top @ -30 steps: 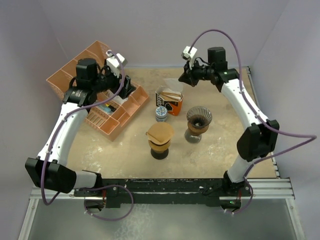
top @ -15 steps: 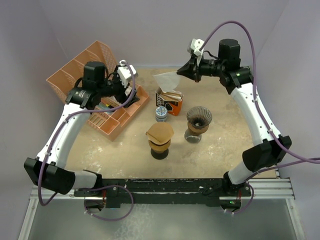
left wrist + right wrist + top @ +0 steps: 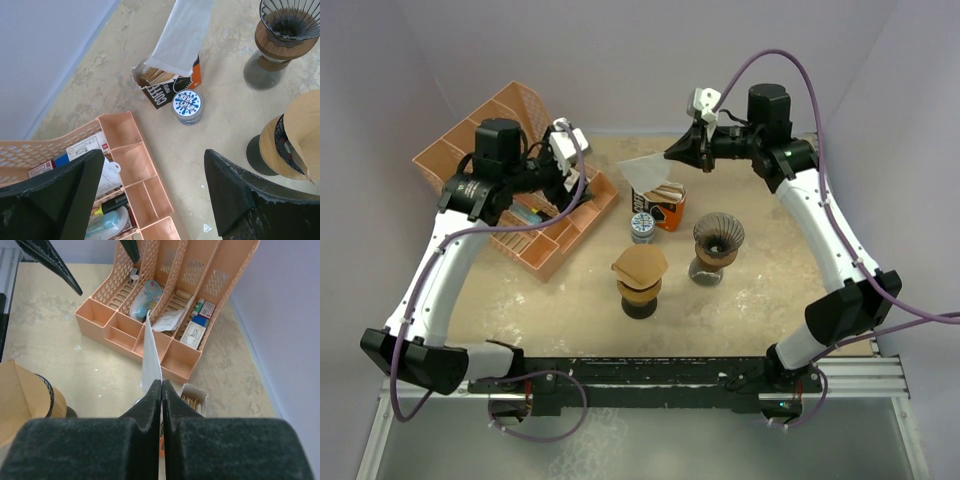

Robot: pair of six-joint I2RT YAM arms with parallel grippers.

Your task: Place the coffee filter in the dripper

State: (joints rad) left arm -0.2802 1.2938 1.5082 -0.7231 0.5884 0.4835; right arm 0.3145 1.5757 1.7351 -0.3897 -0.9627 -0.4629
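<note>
Top external view: the right end effector (image 3: 672,155) is pinched shut on the white coffee filter (image 3: 645,172), held aloft behind and left of the empty dripper (image 3: 718,238). The left end effector (image 3: 572,182) gapes wide, empty, farther left. This looks like the carrying step; next, bring the filter to the open left end effector so it can grasp it too.

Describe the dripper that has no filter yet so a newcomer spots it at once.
Start at the orange filter box mid-table. Two drippers stand on its near side; the empty dripper is on the right. Its dark ribbed cone is bare, while the left dripper holds a brown filter.
</note>
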